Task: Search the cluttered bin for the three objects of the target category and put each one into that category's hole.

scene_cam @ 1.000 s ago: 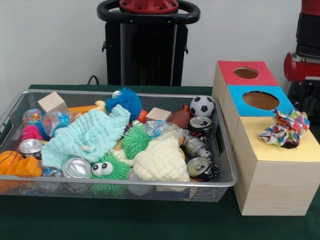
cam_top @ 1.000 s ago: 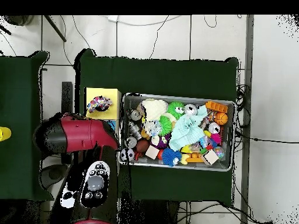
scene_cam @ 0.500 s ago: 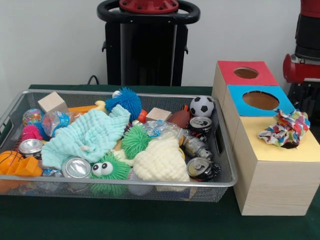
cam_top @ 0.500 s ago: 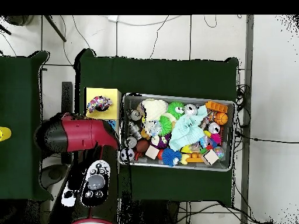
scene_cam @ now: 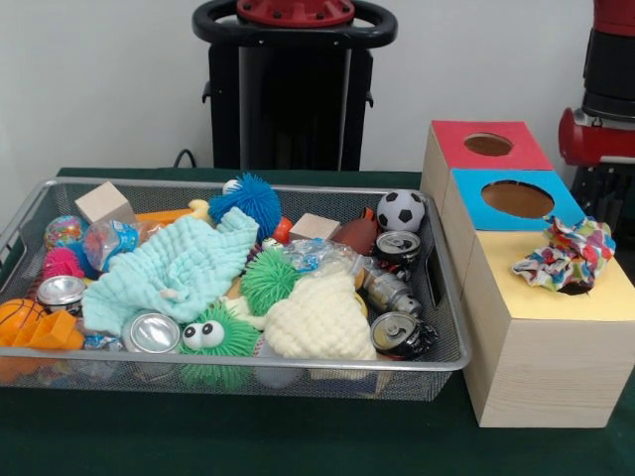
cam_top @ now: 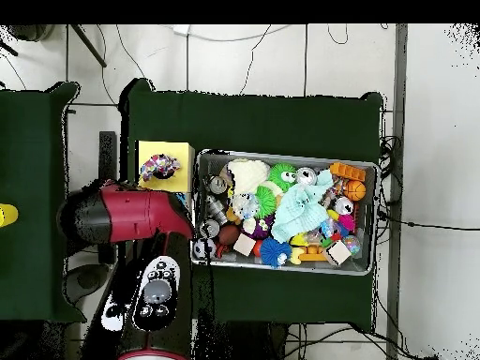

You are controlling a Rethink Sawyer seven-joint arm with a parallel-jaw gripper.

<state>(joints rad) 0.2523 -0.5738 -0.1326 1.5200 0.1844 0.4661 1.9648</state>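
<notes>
Wide shallow silver wire-mesh bin [scene_cam: 451, 359] sits on the dark green table [scene_cam: 298, 436], left of a row of three wooden boxes in the front view. Bin is packed: crumpled mint-green muslin cloth [scene_cam: 174, 268] across the middle, pale yellow knitted cloth [scene_cam: 317, 319] toward the near right, green spiky rubber ball with googly eyes [scene_cam: 213, 337] at the near rim, second green spiky ball [scene_cam: 268, 280] behind it, blue spiky ball [scene_cam: 248, 198] at the far side. Small black-and-white soccer ball [scene_cam: 401, 210] in the far right corner, brown mini football [scene_cam: 355, 236] just beside it. Several dented silver drink cans: one [scene_cam: 400, 333] near right, one [scene_cam: 397, 246] behind it, one [scene_cam: 153, 333] near left. Plain wooden cube [scene_cam: 104, 203] far left, orange mini basketball [scene_cam: 18, 317] at the left edge.

Boxes, far to near: red-topped box [scene_cam: 486, 144], blue-topped box [scene_cam: 516, 198], yellow-topped box [scene_cam: 541, 293], each with a round hole. Multicoloured patterned rag [scene_cam: 566, 253] lies bunched over the yellow box's hole.

Red and black robot arm [cam_top: 127, 220] hangs over the boxes in the overhead view; only part of it shows at the right edge in the front view. Pincer itself not visible in either view, so can't tell its opening or whether it has anything.
</notes>
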